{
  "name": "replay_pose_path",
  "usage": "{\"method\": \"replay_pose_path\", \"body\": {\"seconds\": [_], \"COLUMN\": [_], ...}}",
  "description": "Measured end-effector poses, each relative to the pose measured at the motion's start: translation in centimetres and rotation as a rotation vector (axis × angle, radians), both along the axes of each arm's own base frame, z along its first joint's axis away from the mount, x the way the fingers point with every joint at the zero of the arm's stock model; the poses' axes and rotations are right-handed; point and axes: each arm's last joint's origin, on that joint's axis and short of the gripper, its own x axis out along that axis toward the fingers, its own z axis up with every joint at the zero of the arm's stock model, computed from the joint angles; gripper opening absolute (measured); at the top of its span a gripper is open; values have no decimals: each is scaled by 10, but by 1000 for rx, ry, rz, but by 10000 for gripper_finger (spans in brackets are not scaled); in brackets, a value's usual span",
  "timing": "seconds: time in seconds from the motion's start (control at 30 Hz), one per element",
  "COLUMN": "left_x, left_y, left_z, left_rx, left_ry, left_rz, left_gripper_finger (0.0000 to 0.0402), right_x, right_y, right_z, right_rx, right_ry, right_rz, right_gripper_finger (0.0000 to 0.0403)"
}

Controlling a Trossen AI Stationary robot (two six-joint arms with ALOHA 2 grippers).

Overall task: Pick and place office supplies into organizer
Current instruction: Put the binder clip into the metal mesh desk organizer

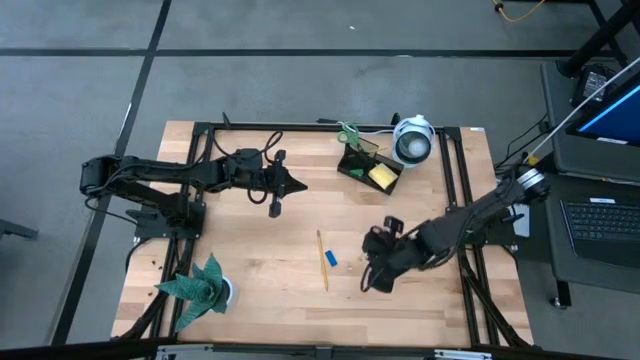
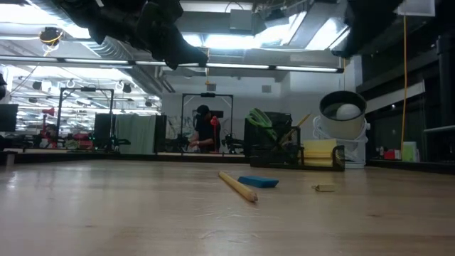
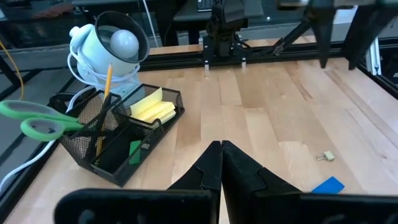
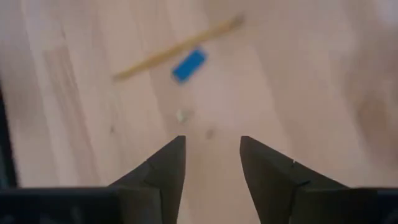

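Wooden table point(image 1: 260, 290) carries everything. Left end effector point(image 1: 296, 183) hangs with fingers pressed together, empty, well apart from the supplies. Yellow pencil point(image 1: 322, 258) and blue block point(image 1: 331, 257) lie close together mid-table, just left of the right end effector point(image 1: 375, 275), whose fingers are parted and empty. Black organizer point(image 1: 368, 167), holding green scissors point(image 3: 37, 118) and sticky notes point(image 3: 152, 107), sits at the far edge.

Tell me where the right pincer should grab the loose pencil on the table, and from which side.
Grip the pencil mid-shaft, coming straight down from above. It lies flat on the table, so only its long sides are reachable. Set the jaws across its length. The blue block lies close beside its middle, so a spot slightly toward the end clear of it is probably safer. The right pincer is open and empty nearby.
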Motion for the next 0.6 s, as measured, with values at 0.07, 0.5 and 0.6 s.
{"method": "replay_pose_path", "body": {"seconds": [0.07,0.5,0.6], "left_x": [0,0,0], "left_y": [0,0,0], "left_z": [0,0,0], "left_rx": [1,29,42], "left_ry": [0,1,2], "left_rz": [0,-9,-9], "left_gripper_finger": [2,3,6], "right_x": [5,29,37], "right_y": [9,35,37], "right_z": [-5,-51,-64], "right_rx": [44,206,224], "right_ry": [56,115,110], "right_rz": [-57,-428,-480], "right_gripper_finger": [157,157,157]}}
